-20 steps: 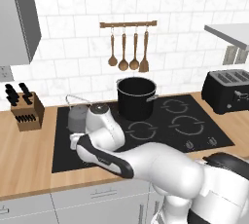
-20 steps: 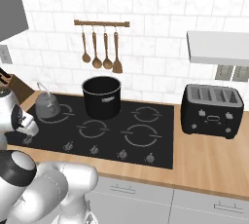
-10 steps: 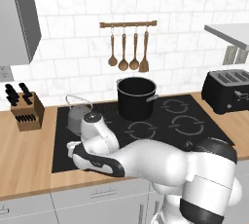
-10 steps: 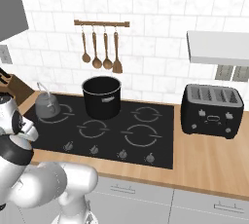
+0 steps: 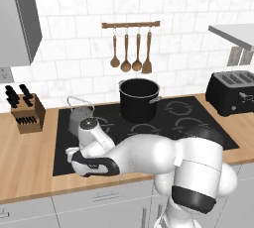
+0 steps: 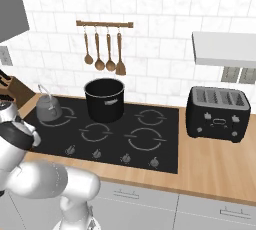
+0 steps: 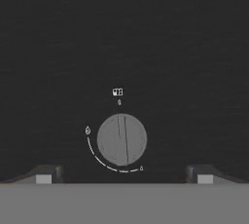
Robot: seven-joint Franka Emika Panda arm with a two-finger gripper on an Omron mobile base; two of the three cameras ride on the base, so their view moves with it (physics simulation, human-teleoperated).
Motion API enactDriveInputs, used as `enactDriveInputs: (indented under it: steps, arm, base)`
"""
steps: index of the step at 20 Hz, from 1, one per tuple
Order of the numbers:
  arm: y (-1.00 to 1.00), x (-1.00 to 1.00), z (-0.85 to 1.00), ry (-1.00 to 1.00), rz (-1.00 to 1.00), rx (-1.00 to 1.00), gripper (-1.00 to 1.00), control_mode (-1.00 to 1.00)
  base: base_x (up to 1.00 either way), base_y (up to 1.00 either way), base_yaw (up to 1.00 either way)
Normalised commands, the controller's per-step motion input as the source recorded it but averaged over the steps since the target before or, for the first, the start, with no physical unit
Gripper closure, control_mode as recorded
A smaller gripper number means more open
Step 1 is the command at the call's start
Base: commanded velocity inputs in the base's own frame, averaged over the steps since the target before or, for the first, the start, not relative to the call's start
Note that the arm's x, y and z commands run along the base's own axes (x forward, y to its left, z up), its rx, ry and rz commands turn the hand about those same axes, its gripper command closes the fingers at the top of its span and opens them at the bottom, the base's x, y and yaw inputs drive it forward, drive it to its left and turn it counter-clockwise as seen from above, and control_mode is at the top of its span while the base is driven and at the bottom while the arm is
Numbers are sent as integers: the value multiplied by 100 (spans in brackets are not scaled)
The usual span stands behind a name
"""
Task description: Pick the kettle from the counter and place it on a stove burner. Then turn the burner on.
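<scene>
The dull-grey kettle stands upright on the back-left stove burner of the black glass cooktop, free of the gripper. My arm bends low over the cooktop's front-left corner. In the hand view a round grey knob lies straight below my gripper. The gripper is open, with one fingertip far out on each side of the knob and neither touching it. The knob's line mark runs almost straight up toward the small burner icon above it. The tan counter borders the cooktop.
A tall black stockpot stands right of the kettle. The row of knobs lines the cooktop's front edge. A knife block stands at the left, a black toaster at the right. Wooden utensils hang on the wall.
My hand has drawn away from the kettle and dropped toward the cooktop's front-left edge. The kettle has stayed on its burner.
</scene>
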Motion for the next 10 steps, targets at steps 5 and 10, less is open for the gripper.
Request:
enactDriveInputs:
  steps: [5,10]
  arm:
    - [0,15,-23,0,0,0,-100,-100]
    - [0,12,-26,0,0,0,-100,-100]
  base:
    - [0,0,0]
    - [0,0,0]
